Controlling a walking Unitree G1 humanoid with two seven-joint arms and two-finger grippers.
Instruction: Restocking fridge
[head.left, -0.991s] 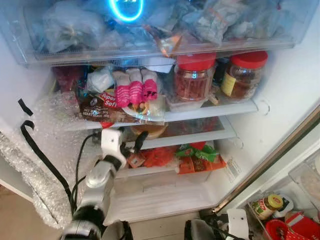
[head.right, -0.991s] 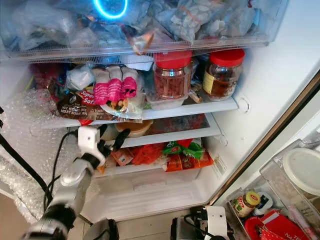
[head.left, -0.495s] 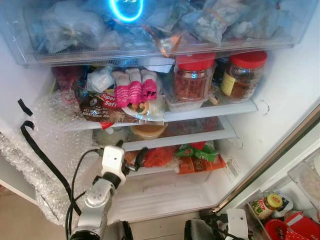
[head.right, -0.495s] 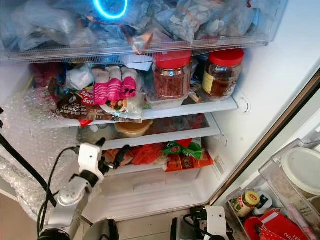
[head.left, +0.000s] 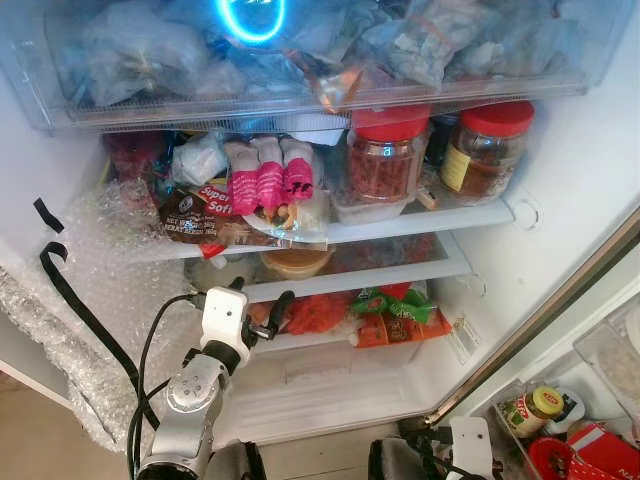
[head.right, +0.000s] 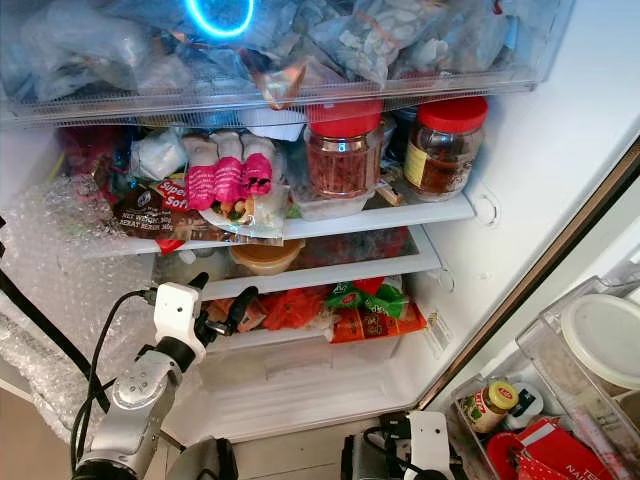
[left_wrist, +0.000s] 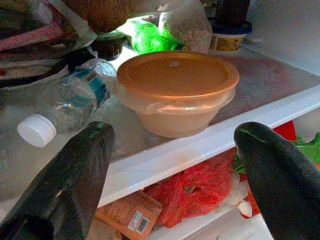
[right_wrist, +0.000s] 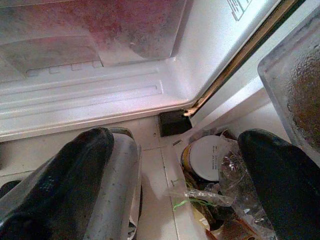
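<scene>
The fridge (head.left: 560, 170) is standing open straight ahead, its shelves already crowded. The left gripper (head.left: 252, 312) is hovering with fingers spread and empty at the near edge of the middle shelf (head.left: 350, 275), so I judge it is between placements; the next move calls for fetching another item. In the left wrist view, a water bottle (left_wrist: 65, 107) is lying on its side left of a lidded orange bowl (left_wrist: 175, 90). Further right, two red-lidded jars (head.left: 388, 150) are holding brownish contents. The right gripper (right_wrist: 175, 165) is hanging spread low by the door.
</scene>
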